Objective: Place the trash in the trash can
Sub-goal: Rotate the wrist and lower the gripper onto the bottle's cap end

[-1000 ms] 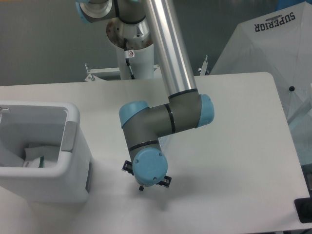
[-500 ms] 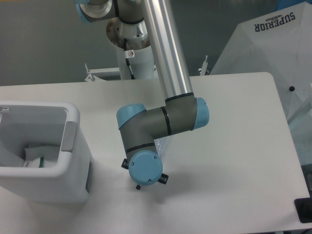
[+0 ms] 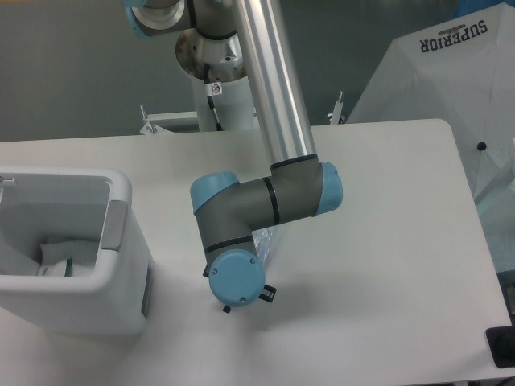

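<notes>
The trash can [image 3: 121,241] is a boxy white bin at the table's left, with a grey panel on its right side. A white-and-clear packet [image 3: 58,259] lies inside it. A bit of the clear bluish bottle [image 3: 269,238] shows just right of the arm's wrist, under the grey elbow link. Most of the bottle is hidden. The gripper sits below the blue wrist cap [image 3: 236,278], which covers it from this camera. Only small black parts stick out at the cap's edge. I cannot tell whether the fingers are open or shut, or whether they touch the bottle.
The arm's silver tube [image 3: 278,80] runs from the base at the back down to the table's middle. A white umbrella-like cover [image 3: 451,80] stands off the table's right edge. A dark object [image 3: 503,347] is at the lower right corner.
The wrist has shifted a little left and toward the bin, and its cap has turned. A bit more of the bottle shows beside it. The bin and packet have not moved.
</notes>
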Action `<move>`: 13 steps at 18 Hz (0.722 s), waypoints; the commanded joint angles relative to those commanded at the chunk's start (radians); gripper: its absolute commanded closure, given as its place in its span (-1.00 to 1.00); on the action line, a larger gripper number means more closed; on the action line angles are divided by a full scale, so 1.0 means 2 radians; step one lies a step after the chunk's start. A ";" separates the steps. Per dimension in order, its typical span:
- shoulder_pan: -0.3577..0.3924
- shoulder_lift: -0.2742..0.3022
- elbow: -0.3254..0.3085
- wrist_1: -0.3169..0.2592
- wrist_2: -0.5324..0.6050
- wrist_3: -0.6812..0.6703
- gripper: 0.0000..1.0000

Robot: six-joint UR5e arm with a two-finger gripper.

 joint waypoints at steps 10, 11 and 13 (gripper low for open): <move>0.015 0.028 0.011 -0.001 -0.009 0.007 0.80; 0.019 0.035 0.012 0.000 -0.013 0.007 0.81; 0.031 0.054 0.017 0.002 -0.040 0.013 0.82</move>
